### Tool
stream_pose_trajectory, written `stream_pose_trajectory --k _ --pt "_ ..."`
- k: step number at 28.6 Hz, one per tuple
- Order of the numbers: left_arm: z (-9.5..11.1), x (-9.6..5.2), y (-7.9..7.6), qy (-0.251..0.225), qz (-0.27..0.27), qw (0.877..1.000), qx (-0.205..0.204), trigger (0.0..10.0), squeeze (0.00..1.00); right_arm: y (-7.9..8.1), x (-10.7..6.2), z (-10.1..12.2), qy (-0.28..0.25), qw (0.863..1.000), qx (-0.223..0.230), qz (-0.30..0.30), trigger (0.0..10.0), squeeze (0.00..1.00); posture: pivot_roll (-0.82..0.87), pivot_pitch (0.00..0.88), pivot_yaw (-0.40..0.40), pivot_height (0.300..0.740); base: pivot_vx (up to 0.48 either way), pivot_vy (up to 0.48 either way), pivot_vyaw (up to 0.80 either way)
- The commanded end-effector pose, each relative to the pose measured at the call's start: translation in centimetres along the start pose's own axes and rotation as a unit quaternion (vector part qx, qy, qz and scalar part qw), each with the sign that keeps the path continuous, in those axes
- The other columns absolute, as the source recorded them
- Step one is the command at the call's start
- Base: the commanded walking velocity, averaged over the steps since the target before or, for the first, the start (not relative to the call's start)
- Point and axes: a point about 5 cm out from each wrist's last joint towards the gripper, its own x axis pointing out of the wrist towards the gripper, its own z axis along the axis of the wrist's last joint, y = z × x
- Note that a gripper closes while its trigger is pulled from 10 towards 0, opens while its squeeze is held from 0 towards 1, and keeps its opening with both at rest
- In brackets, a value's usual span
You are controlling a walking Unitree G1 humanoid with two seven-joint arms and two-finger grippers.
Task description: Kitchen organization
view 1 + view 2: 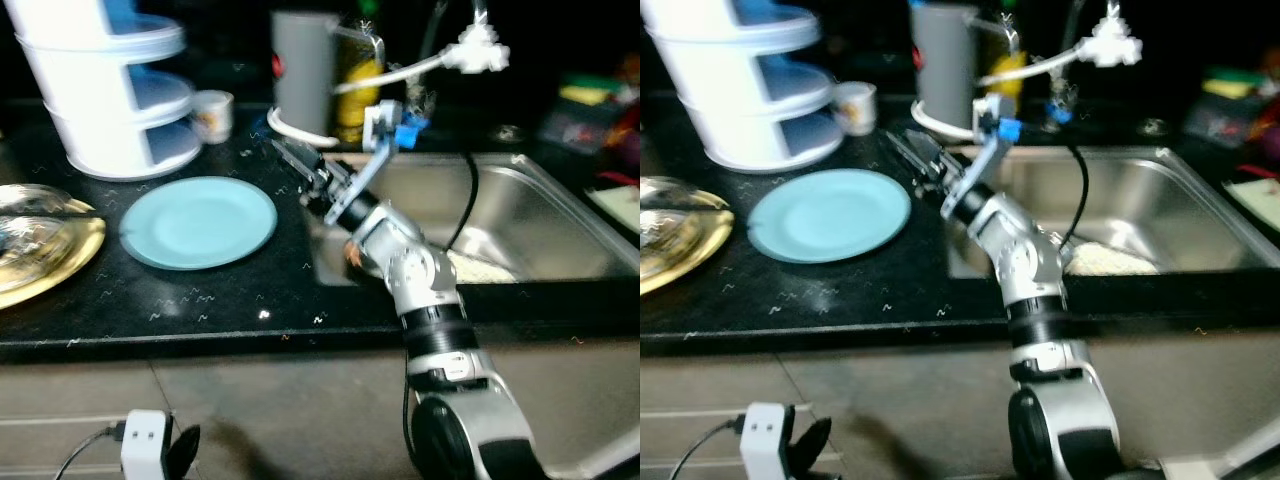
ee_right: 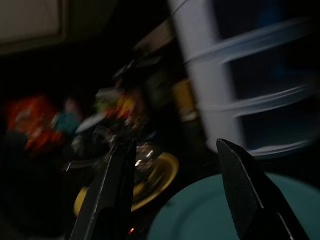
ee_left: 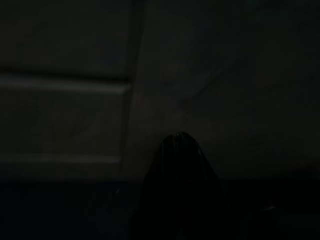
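One round, pale-blue plate (image 1: 199,221), bare, flat on black counter (image 1: 250,290).

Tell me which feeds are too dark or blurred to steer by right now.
Left wrist view: nearly black, useless. Right wrist view: motion-smeared, though the open right gripper and blue plate read. Eye views: slightly soft, counter dim, back wall black, sink readable.

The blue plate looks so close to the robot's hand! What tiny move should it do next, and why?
Probably ease the right gripper left, back and down toward the blue plate's near rim. Its fingers are open and empty, poised above the black counter beyond the plate's far right edge, and the right wrist view looks straight across the plate.
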Motion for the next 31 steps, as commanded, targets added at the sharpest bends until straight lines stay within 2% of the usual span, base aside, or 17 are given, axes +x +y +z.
stream_pose_trajectory --k 1,4,5,6,8,9,10,11,16,17,18,21,24,25,27,28,31 --pt "0.7 0.3 -0.4 -0.003 -0.015 1.000 0.003 10.0 0.00 1.2 0.2 -0.9 0.030 0.999 -0.038 0.024 10.0 0.00 0.13 0.000 -0.052 0.740 0.000 0.000 0.80" --pt "0.9 0.4 -0.4 -0.007 -0.014 1.000 -0.004 10.0 0.00 1.9 0.3 -1.4 0.060 0.994 -0.086 0.040 10.0 0.00 0.13 0.000 -0.055 0.740 0.000 0.000 0.80" --pt "1.1 0.5 -0.3 -0.010 -0.013 1.000 -0.013 10.0 0.00 2.3 0.4 -1.7 0.079 0.988 -0.122 0.053 10.0 0.00 0.13 0.000 -0.054 0.740 0.000 0.000 0.80" --pt "1.1 0.5 -0.3 -0.010 -0.013 1.000 -0.013 10.0 0.00 2.3 0.4 -1.7 0.079 0.988 -0.122 0.053 10.0 0.00 0.13 0.000 -0.054 0.740 0.000 0.000 0.80" --pt "1.4 0.6 -0.3 -0.015 -0.013 1.000 -0.023 10.0 0.00 2.8 0.5 -2.3 0.116 0.974 -0.182 0.066 10.0 0.00 0.13 0.000 -0.054 0.740 0.000 0.000 0.80" --pt "1.4 0.6 -0.3 -0.015 -0.013 1.000 -0.023 10.0 0.00 2.8 0.5 -2.3 0.116 0.974 -0.182 0.066 10.0 0.00 0.13 0.000 -0.054 0.740 0.000 0.000 0.80" --pt "1.5 0.6 -0.3 -0.014 -0.016 1.000 -0.019 10.0 0.00 2.6 0.5 -2.8 0.152 0.958 -0.236 0.061 10.0 0.00 0.13 0.000 -0.055 0.740 0.000 0.000 0.80" --pt "1.5 0.6 -0.3 -0.014 -0.016 1.000 -0.019 10.0 0.00 2.6 0.5 -2.8 0.152 0.958 -0.236 0.061 10.0 0.00 0.13 0.000 -0.055 0.740 0.000 0.000 0.80" --pt "1.6 0.6 -0.3 -0.012 -0.019 1.000 -0.020 10.0 0.00 2.2 0.2 -2.7 0.179 0.936 -0.299 0.056 10.0 0.00 0.13 0.000 -0.056 0.740 0.000 0.000 0.09" --pt "1.6 0.6 -0.3 -0.011 -0.020 1.000 -0.020 10.0 0.00 2.0 0.0 -2.5 0.191 0.921 -0.335 0.060 10.0 0.00 0.12 0.000 -0.056 0.740 0.000 0.000 0.00" --pt "1.6 0.6 -0.3 -0.011 -0.020 1.000 -0.020 10.0 0.00 2.0 0.0 -2.5 0.191 0.921 -0.335 0.060 10.0 0.00 0.12 0.000 -0.056 0.740 0.000 0.000 0.00" --pt "1.5 0.6 -0.4 -0.007 -0.024 0.999 -0.022 10.0 0.00 1.6 -1.6 -2.3 0.254 0.866 -0.416 0.111 10.0 0.00 0.12 0.000 -0.060 0.740 0.000 0.000 0.00" --pt "1.2 0.6 -0.3 -0.004 -0.025 0.999 -0.024 10.0 0.00 1.4 -2.8 -2.2 0.286 0.844 -0.431 0.139 10.0 0.00 0.11 0.000 -0.062 0.740 0.000 0.000 0.00" --pt "1.1 0.6 -0.3 -0.002 -0.025 0.999 -0.025 10.0 0.00 1.0 -3.5 -2.3 0.316 0.820 -0.455 0.144 10.0 0.00 0.11 0.000 -0.063 0.740 0.000 0.000 0.00" --pt "1.1 0.6 -0.3 -0.002 -0.025 0.999 -0.025 10.0 0.00 1.0 -3.5 -2.3 0.316 0.820 -0.455 0.144 10.0 0.00 0.11 0.000 -0.063 0.740 0.000 0.000 0.00" --pt "0.9 0.6 -0.2 0.000 -0.026 0.999 -0.026 10.0 0.00 0.7 -4.4 -2.5 0.344 0.800 -0.464 0.161 10.0 0.00 0.11 0.000 -0.063 0.740 0.000 0.000 0.00" --pt "0.8 0.7 -0.2 0.002 -0.026 0.999 -0.027 10.0 0.00 0.5 -5.1 -2.5 0.362 0.791 -0.464 0.170 10.0 0.00 0.11 0.000 -0.063 0.740 0.000 0.000 0.00"
